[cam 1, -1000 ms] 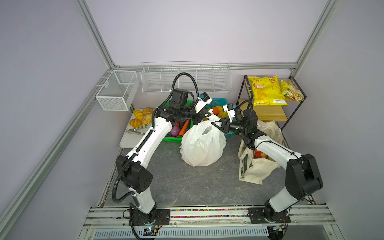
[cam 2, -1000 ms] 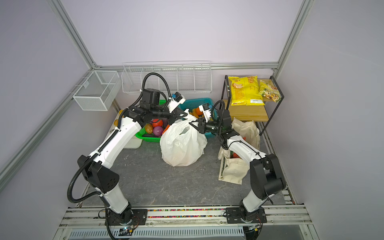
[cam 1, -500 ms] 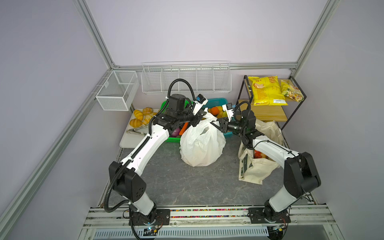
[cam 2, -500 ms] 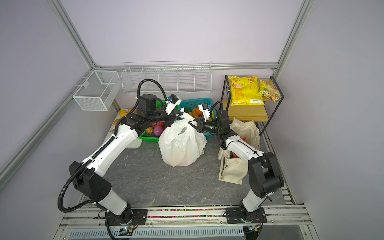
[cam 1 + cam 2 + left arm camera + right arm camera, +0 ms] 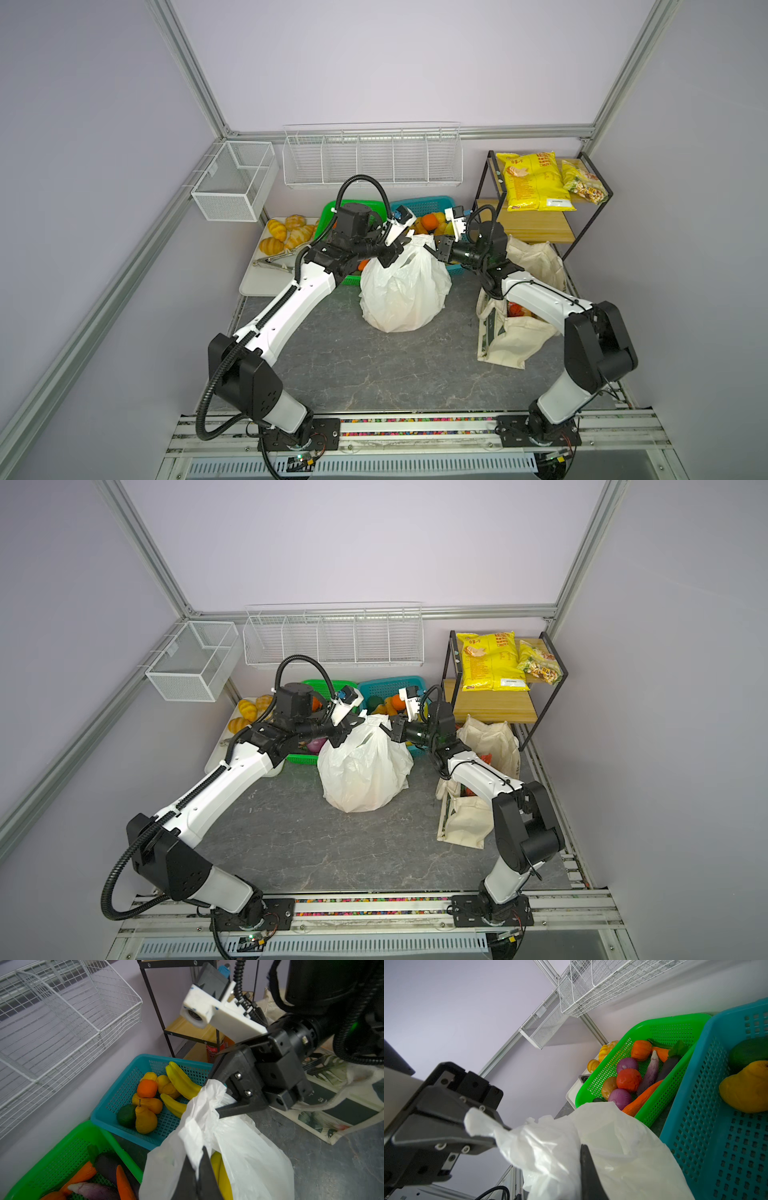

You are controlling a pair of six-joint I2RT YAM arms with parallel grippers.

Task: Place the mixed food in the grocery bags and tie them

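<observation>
There's the left arm (image 5: 299, 297), stretched out long from its base, elbow low, forearm climbing toward the middle. At its tip the left end effector (image 5: 395, 251) is pinched tight on a bunched handle of the white plastic bag (image 5: 403, 291). Across from it, the right arm (image 5: 540, 297) is folded sharper, forearm angling inward. The right end effector (image 5: 435, 249) faces its partner, jaws closed on the bag's other handle. The two tips sit near each other, just apart.
</observation>
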